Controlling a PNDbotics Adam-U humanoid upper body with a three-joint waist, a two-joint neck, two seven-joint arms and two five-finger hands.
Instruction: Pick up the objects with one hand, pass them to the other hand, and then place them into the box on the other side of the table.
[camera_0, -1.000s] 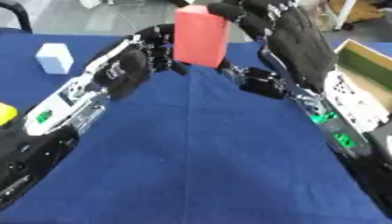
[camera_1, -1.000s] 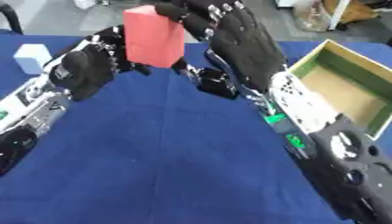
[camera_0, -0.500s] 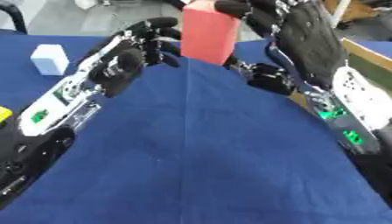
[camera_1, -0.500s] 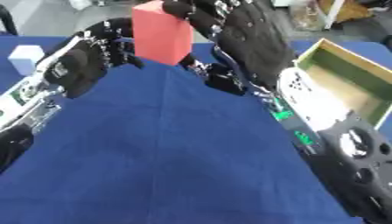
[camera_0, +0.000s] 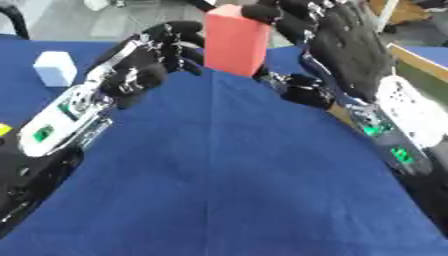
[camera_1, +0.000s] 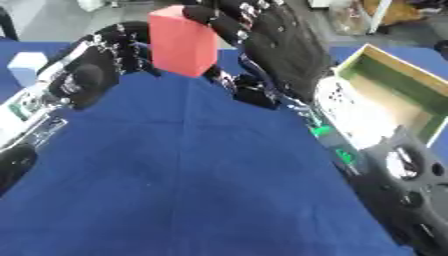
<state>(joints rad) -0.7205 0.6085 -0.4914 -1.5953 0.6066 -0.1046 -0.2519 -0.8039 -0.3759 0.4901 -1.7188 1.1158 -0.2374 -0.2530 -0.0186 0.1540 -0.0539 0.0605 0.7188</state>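
At about 9 o'clock we see a small white block (camera_0: 55, 68) resting on the blue-covered surface (camera_0: 227, 180), with a sliver of yellow (camera_0: 3, 130) at the left edge below it. At roughly 10 o'clock we find the left robot hand (camera_0: 144, 70), its fingers curled and grasping nothing, just beside the lower left edge of the red block (camera_0: 234, 40); we cannot tell whether they touch it. At 12 o'clock the red block is upright and lifted clear of the surface. The right robot hand (camera_1: 280, 47) grasps it, fingers curled over its top right corner, the thumb below at its lower right. At about 3 o'clock the wooden box (camera_1: 389, 92) sits open with a green inside, near the right forearm.
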